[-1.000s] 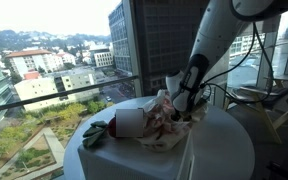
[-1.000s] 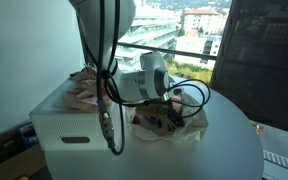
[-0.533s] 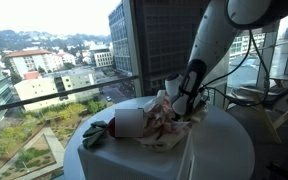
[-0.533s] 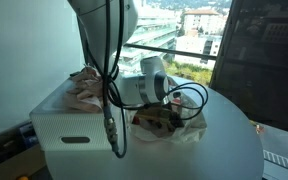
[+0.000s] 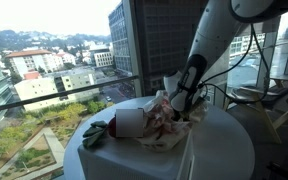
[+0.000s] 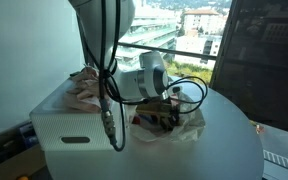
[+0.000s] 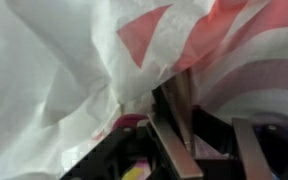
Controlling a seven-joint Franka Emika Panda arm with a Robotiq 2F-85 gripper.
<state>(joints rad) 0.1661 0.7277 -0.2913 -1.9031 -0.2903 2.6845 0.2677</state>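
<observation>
Mid-frame in both exterior views, the jaws sit inside a crumpled plastic bag (image 5: 164, 132) on the white tabletop (image 5: 229, 145); whether they pinch it, I cannot tell

A thin white plastic bag (image 5: 159, 130) with red printed patches lies crumpled and slumped on the round white bench (image 5: 229, 152); in both exterior views it sits near the bench's middle, just right of a white box (image 6: 69, 125); in the wrist view its wrinkled, translucent film (image 7: 74, 70) fills the frame.
</observation>
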